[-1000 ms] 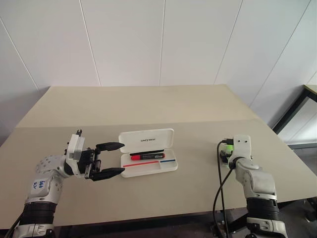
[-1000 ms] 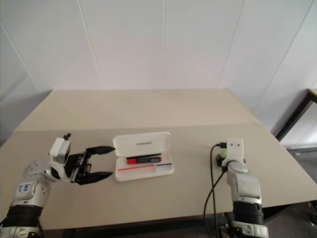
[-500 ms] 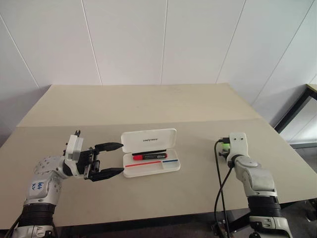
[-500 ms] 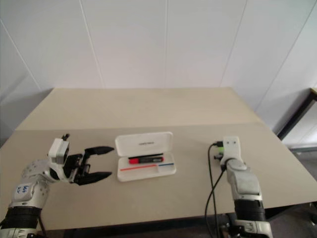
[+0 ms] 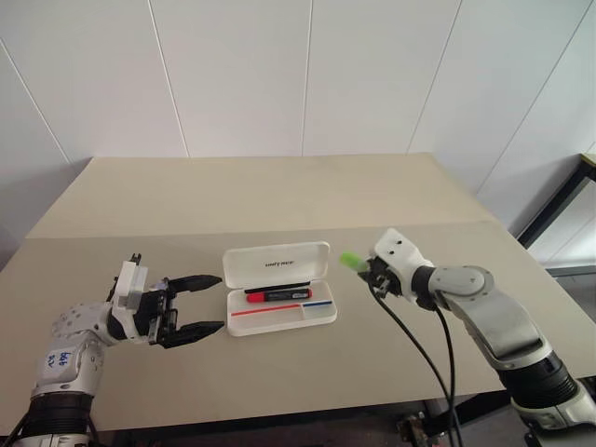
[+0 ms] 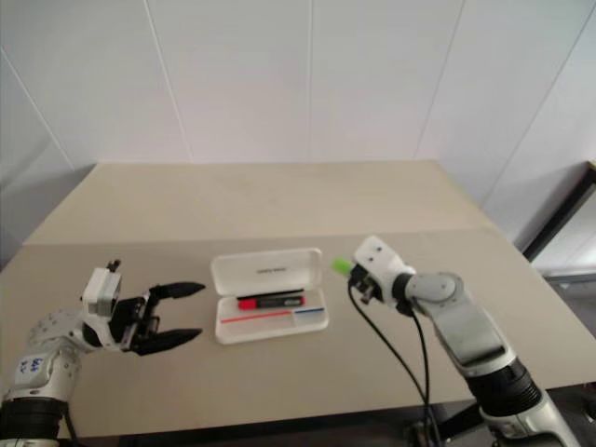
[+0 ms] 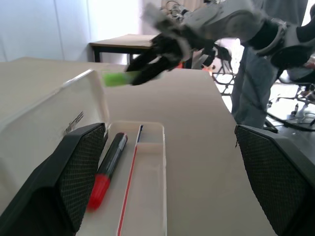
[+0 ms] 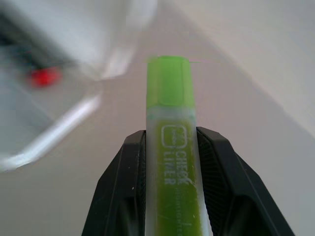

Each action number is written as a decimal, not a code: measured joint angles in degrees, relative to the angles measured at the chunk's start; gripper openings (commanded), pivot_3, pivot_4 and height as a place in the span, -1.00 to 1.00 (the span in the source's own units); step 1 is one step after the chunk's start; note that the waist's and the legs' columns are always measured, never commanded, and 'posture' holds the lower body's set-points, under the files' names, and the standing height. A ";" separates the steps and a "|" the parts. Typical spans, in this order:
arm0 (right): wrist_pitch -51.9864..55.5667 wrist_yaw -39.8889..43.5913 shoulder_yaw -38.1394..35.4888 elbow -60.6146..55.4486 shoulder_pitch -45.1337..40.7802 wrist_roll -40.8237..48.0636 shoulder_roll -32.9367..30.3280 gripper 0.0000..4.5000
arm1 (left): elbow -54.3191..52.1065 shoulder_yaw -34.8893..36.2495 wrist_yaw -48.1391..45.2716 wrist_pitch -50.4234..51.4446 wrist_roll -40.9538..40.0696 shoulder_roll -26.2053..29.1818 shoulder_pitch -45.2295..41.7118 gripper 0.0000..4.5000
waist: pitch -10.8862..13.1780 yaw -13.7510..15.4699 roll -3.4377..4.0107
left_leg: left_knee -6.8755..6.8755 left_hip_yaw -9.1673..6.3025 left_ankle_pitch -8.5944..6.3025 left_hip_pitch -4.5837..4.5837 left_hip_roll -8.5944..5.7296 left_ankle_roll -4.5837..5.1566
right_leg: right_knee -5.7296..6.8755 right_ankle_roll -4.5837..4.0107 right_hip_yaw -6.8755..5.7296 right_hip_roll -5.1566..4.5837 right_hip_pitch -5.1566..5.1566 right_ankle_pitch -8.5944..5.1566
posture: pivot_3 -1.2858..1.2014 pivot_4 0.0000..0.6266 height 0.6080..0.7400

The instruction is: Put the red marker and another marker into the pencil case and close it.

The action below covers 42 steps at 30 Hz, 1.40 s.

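left eye view: right gripper (image 5: 371, 271), clamped on green highlighter (image 5: 352, 259), now swung toward open case (image 5: 279, 296); left gripper (image 5: 200, 304) spread wide; drop-in next.

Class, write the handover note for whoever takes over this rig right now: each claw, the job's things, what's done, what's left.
Right claw: shut on the green highlighter, held above the table just right of the pencil case.
Left claw: open, empty, beside the case's left end.
Done: red marker lies in the open case.
Left: drop in the highlighter, close the lid.
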 measured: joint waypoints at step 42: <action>-40.13 28.20 20.23 48.93 -25.09 -9.03 29.72 -0.17 | -2.32 3.08 1.15 -1.22 -0.02 2.52 5.06 1.00 | -0.02 -0.34 -0.04 | 0.46 -0.09 -0.03 0.07 0.21 -0.29 | 0.91 -0.33 -0.18 0.13 -0.11 -0.18 | 0.03 -0.52 1.00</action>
